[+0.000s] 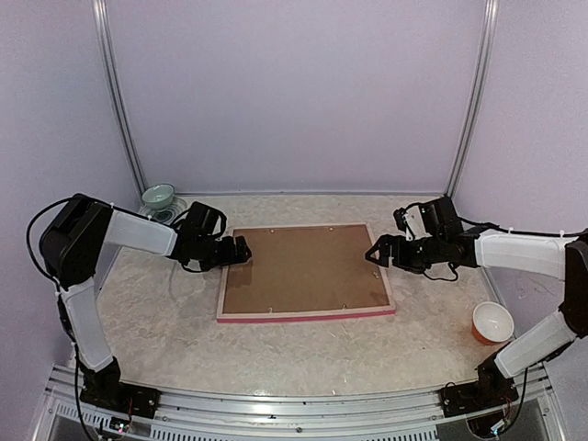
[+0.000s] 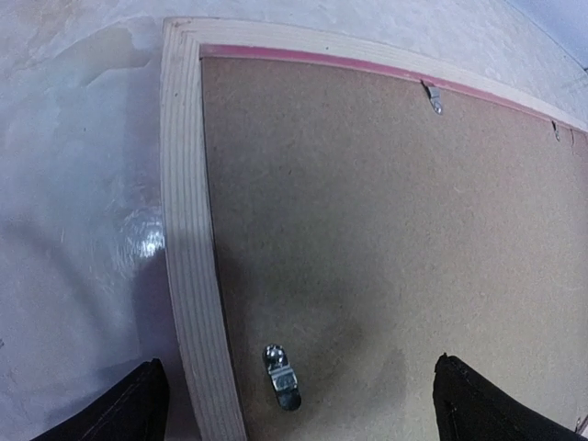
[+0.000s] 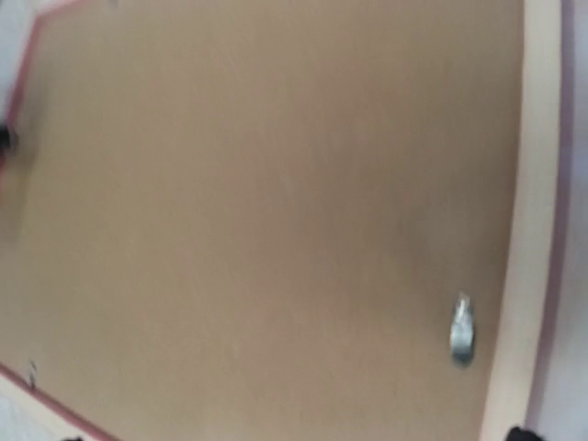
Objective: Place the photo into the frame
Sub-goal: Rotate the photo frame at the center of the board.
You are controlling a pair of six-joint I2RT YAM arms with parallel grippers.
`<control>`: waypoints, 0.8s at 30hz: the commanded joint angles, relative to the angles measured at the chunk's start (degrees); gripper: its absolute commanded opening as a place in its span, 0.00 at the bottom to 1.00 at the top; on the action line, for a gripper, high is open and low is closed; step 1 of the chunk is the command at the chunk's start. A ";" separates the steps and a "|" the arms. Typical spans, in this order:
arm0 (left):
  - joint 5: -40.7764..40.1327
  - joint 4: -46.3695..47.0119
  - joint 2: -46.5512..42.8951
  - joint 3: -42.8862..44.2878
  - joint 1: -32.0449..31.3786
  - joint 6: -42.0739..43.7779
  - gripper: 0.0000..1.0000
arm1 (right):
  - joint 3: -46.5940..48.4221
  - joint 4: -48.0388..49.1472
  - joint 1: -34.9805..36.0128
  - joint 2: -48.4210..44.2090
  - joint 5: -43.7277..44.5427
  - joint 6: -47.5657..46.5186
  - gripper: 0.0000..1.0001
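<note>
At the left short rail of the frame (image 1: 308, 315), the left gripper (image 1: 244, 250) is hovering with its jaws spread wide. In the left wrist view, one dark finger (image 2: 124, 412) is sitting outside the pale wood rail, over the table (image 1: 276, 358). The other is sitting inside it, over the brown backing board (image 1: 303, 266). Between the two fingers, a small metal clip (image 2: 282, 377) is lying on the board just beside the rail. I cannot tell whether the fingers are touching anything.

At the opposite short rail, the right gripper (image 1: 372, 254) is pointing in toward the board, its jaws also standing apart and gripping nothing. Its wrist view is blurred, but another clip (image 3: 461, 331) is showing on the board close to that rail.

The frame is lying flat and back-up in the middle of the table, with its pale wood side facing the camera and a strip of bright pink showing along its near edge. The backing board is filling its opening, and whatever is lying under the board is hidden.

Beyond the frame's far left corner, a green bowl (image 1: 158, 196) is standing near the back wall. Off the frame's near right corner, well apart from it, an orange cup (image 1: 492, 322) with a white inside is standing on the table.
</note>
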 commanded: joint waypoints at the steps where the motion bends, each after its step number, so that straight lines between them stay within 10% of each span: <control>1: 1.16 -4.14 -4.42 -3.66 -0.04 0.81 0.99 | 2.92 -0.99 -2.27 -0.28 1.39 -1.59 0.99; 24: 4.77 -0.06 -2.89 -6.36 4.24 0.76 0.72 | 0.32 2.15 -4.03 5.26 -2.79 -2.03 0.99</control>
